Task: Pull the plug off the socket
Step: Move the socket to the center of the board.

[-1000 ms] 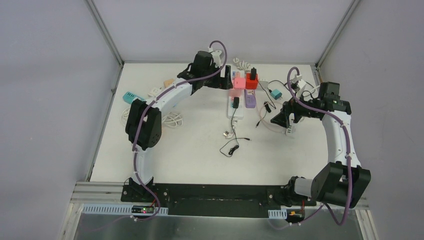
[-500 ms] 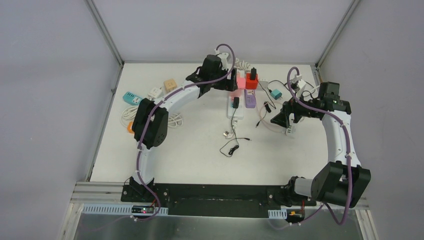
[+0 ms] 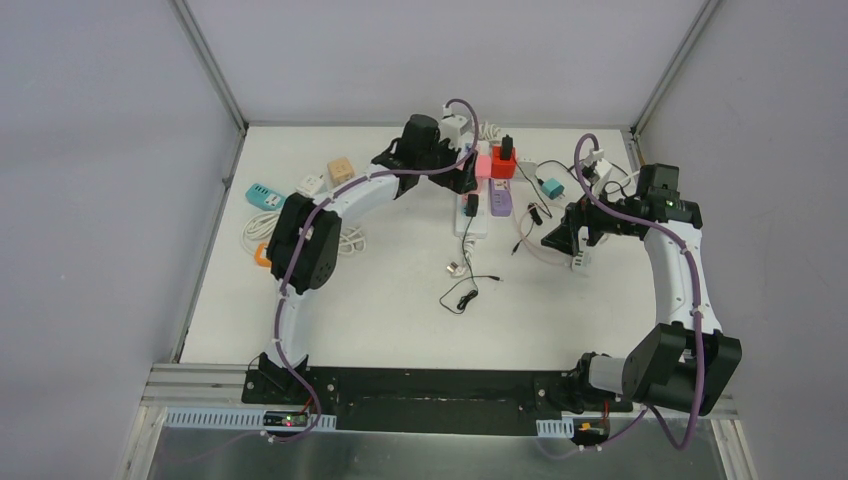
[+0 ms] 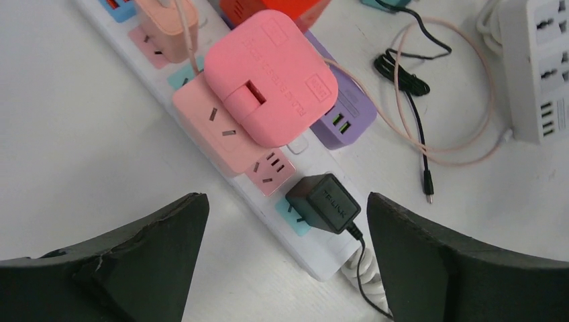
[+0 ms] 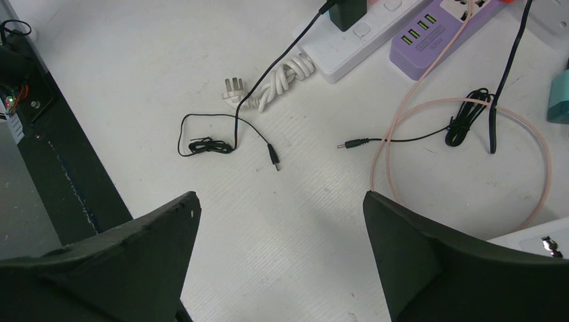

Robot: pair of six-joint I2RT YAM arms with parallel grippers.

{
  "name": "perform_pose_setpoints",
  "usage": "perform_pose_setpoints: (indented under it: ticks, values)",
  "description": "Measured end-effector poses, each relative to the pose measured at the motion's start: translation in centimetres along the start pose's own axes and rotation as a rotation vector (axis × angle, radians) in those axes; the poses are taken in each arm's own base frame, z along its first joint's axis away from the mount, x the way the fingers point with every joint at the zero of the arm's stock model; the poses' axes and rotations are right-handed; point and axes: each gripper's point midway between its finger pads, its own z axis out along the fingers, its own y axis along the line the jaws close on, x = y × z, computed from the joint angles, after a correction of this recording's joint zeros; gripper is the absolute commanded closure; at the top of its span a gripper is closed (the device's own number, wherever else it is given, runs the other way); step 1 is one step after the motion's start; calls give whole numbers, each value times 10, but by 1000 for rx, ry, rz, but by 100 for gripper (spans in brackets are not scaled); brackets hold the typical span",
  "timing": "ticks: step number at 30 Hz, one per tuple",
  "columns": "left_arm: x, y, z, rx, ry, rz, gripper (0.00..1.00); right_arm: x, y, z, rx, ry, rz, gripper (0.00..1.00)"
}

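A black plug [image 4: 325,203] sits in the teal socket near the end of a white power strip [image 4: 322,258], its thin cord trailing off toward the table front. The overhead view places the plug [image 3: 472,205] on that strip [image 3: 470,225] at mid-table. My left gripper [image 4: 287,201] hovers open above it, one finger on each side and clear of it; from overhead it [image 3: 462,172] hangs by the pink adapter [image 3: 478,165]. My right gripper [image 3: 565,243] is open over bare table to the right, holding nothing. The right wrist view catches the plug [image 5: 349,12] at its top edge.
Pink [image 4: 268,77], red [image 3: 503,163] and purple [image 4: 339,114] adapters crowd the strip beyond the plug. Loose black and pink cables [image 5: 463,121] lie between strip and right arm. Another white strip [image 4: 537,67] lies far right. At the left are a teal socket block [image 3: 262,195], a wooden cube [image 3: 341,170] and coiled white cable [image 3: 345,240].
My left arm has shifted slightly to the right, its gripper staying by the pink adapter. The right arm has not moved.
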Motion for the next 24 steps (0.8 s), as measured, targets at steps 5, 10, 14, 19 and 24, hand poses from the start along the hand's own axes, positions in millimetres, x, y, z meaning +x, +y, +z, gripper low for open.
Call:
perform_pose_setpoints:
  ticks: [5, 10, 14, 19, 24]
  values:
    - [19, 12, -5, 118, -46, 4, 13, 0, 0, 0, 0, 0, 0, 5]
    - [30, 44, -18, 183, -163, -15, 13, 0, 0, 0, 0, 0, 0, 5]
    - [32, 61, -18, 194, -185, 44, 12, 0, 0, 0, -2, 0, 0, 5]
    - [10, 60, -6, 274, -239, 197, 16, 0, 2, 1, -7, 2, -4, 5]
    - [2, 54, 7, 383, -305, 290, 16, 0, 3, 2, -11, 4, -7, 5]
